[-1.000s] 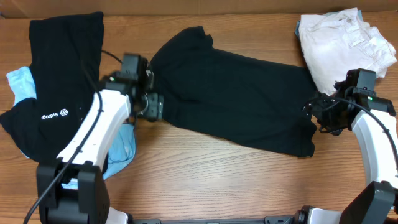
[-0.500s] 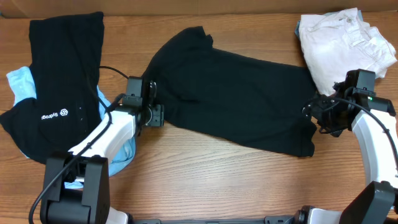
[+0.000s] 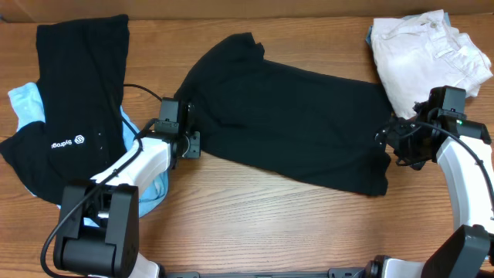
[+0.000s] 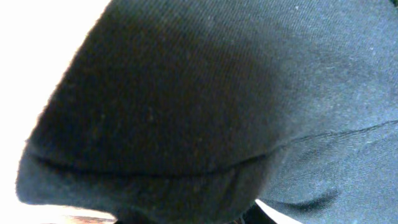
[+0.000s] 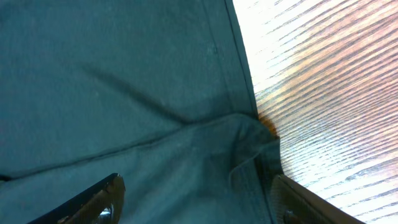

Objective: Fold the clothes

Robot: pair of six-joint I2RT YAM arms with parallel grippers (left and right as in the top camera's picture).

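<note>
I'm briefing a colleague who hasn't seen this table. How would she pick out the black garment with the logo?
Look at the left end of the wooden table. A black garment lies there over light blue fabric. Unlike the plain black T-shirt spread mid-table, it bears a small white logo.

Left tool [image 3: 187,144]: fingers hidden; the left wrist view is filled by the black T-shirt [image 4: 205,93], so closure cannot be told.
Light blue garment [image 3: 25,104]: mostly covered by the black logo garment [image 3: 77,85].
Logo [image 3: 68,142]: lettering too small to read.
Right tool [image 5: 199,198]: fingers cut off by the right wrist view's lower edge.
</note>
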